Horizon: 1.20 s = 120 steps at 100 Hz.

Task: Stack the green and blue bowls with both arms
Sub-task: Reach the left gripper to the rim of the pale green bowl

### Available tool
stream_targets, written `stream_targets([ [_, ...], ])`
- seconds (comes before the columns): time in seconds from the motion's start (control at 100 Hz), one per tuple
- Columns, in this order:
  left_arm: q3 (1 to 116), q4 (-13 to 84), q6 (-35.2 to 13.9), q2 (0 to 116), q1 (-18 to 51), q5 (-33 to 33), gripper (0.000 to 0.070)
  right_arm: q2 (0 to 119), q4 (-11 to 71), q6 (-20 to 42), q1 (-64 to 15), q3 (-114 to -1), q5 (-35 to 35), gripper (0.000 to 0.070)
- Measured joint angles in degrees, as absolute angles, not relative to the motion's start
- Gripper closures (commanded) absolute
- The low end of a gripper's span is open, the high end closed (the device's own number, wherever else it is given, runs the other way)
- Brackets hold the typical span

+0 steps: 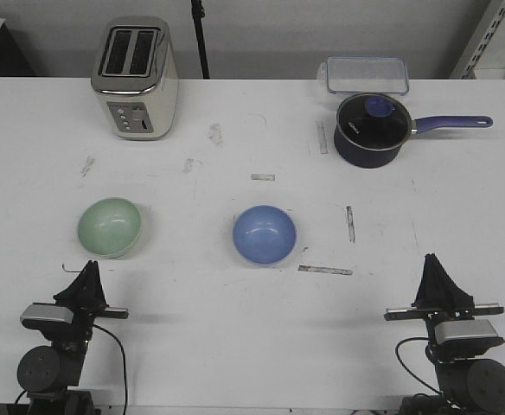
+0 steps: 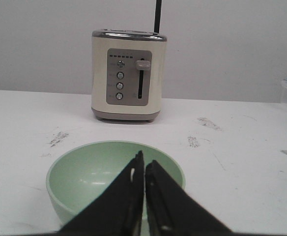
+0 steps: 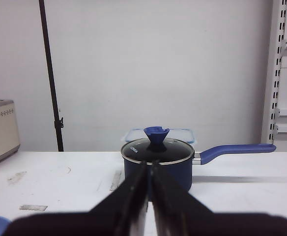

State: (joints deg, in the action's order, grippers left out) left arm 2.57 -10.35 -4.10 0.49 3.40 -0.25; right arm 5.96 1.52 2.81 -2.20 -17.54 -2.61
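Front view: the green bowl [image 1: 109, 227] sits upright on the white bench [image 1: 192, 328] toward the left, and the blue bowl [image 1: 265, 234] sits well apart from it near the middle, both open side up and unstacked. The left pincer [image 1: 86, 275] hangs just short of the green bowl with its fingers pressed together; the right pincer [image 1: 435, 270] is likewise pressed together, away from either bowl. Farther back stand a cream toaster [image 1: 135, 78], a navy saucepan [image 1: 373, 130] with glass lid, and a clear container [image 1: 367, 74] behind it.
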Motion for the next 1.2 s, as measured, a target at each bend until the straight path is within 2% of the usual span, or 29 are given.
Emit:
stream_targets([
  [0.33, 17.34, -3.62, -2.85, 10.37, 3.4, -0.23, 0.0699, 5.96, 1.52, 2.81, -2.2, -17.54, -2.61, 0.0696],
  [0.72, 41.06, 10.66, -0.97, 36.93, 3.4, -0.21, 0.0699, 5.96, 1.52, 2.81, -2.2, -17.54, -2.61, 0.0696],
  [0.98, 52.21, 22.81, -0.99, 54.13, 2.85, -0.14, 0.0699, 5.96, 1.52, 2.81, -2.2, -17.54, -2.61, 0.0697],
  [1.05, 55.96, 27.0, -1.89, 58.59, 2.15, -0.12, 0.0699, 5.96, 1.52, 2.81, -2.2, -17.54, -2.61, 0.0697],
  [1.2, 63.13, 36.18, -7.01, 66.7, -0.27, 0.32, 0.0699, 5.96, 1.54, 2.81, -2.2, -17.54, -2.61, 0.0696],
])
